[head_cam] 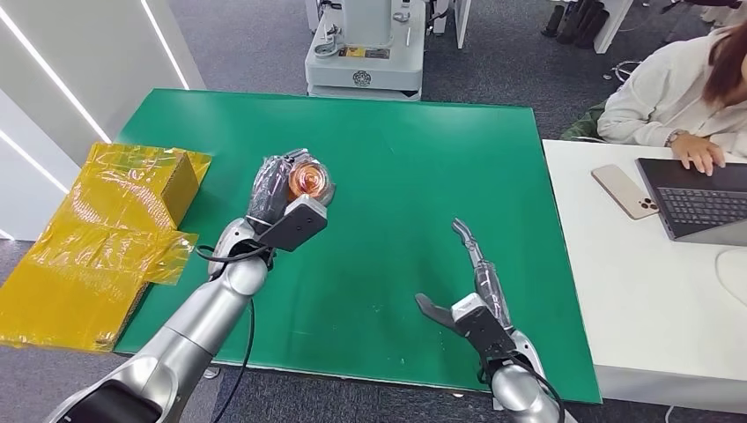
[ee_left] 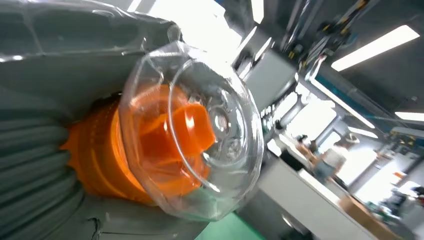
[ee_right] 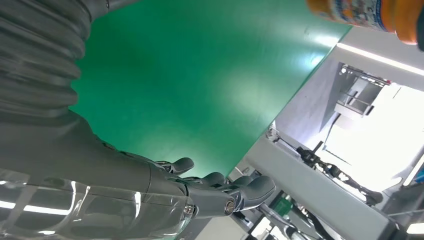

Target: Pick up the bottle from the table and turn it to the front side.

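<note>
Left hand (head_cam: 275, 187) grasped bottle (head_cam: 310, 181) at 10 o'clock above table (head_cam: 396, 150) | right hand (head_cam: 471, 295) released | risk: smooth bottle slipping while turned.

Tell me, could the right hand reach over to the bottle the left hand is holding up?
Probably yes. The right hand is open and holds nothing, and only bare green mat lies between it and the bottle in the left hand.

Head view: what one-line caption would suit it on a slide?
Robot's left hand lifts an orange bottle above the green table.
</note>
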`<state>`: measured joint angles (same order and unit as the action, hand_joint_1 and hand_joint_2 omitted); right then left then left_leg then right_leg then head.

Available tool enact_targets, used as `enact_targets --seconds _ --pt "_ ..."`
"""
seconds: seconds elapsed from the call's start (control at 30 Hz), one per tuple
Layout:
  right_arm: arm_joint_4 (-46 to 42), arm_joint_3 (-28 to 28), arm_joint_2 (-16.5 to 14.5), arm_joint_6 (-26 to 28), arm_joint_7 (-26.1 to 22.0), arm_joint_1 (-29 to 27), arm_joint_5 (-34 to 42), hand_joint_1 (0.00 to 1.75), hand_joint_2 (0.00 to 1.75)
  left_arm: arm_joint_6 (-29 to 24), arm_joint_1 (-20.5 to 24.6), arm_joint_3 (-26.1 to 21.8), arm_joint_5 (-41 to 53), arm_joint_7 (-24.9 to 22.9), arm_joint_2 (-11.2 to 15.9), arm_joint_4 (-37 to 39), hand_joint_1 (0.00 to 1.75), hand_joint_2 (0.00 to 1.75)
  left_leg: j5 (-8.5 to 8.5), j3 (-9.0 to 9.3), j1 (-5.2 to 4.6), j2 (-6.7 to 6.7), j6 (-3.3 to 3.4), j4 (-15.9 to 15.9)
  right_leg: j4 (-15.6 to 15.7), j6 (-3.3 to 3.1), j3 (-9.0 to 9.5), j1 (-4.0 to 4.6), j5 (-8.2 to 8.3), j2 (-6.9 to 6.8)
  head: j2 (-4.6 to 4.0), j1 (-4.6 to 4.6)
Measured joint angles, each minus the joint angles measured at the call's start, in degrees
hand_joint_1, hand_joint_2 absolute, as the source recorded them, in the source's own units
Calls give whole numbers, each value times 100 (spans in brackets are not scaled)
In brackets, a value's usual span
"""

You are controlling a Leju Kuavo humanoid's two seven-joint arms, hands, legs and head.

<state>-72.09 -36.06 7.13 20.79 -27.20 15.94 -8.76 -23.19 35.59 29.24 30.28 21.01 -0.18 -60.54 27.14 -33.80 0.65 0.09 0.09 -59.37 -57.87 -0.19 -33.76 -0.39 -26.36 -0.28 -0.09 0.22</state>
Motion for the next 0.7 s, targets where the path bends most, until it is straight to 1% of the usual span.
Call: enact_targets --seconds 0.13,0.27,0.4,0.57,0.7 --pt "-191 29 2 32 -16 -112 -65 0 175 -461 198 99 968 -189 112 181 175 175 0 0 0 -1 0 1 0 0 -1 0 -1 -1 0 -1" --pt "-431 98 17 79 -34 -332 -98 0 175 -1052 400 255 2537 -669 203 470 175 175 0 -1 0 -1 0 1 0 0 -1 0 -1 -1 0 -1" --pt "-643 189 42 167 -68 -567 -153 0 175 -1312 541 337 3673 -1007 262 919 175 175 0 0 0 1 0 1 0 0 -1 0 -1 1 0 0" --pt "-803 309 66 255 -125 -802 -179 0 175 -1549 709 387 4544 -1418 361 1783 175 175 0 0 0 9 0 1 0 -1 -2 0 0 8 0 -1" --pt "-823 375 72 273 -168 -891 -154 0 175 -1570 791 442 4994 -1783 513 2452 175 175 0 1 1 11 0 2 -2 -1 -2 0 0 11 0 -1"
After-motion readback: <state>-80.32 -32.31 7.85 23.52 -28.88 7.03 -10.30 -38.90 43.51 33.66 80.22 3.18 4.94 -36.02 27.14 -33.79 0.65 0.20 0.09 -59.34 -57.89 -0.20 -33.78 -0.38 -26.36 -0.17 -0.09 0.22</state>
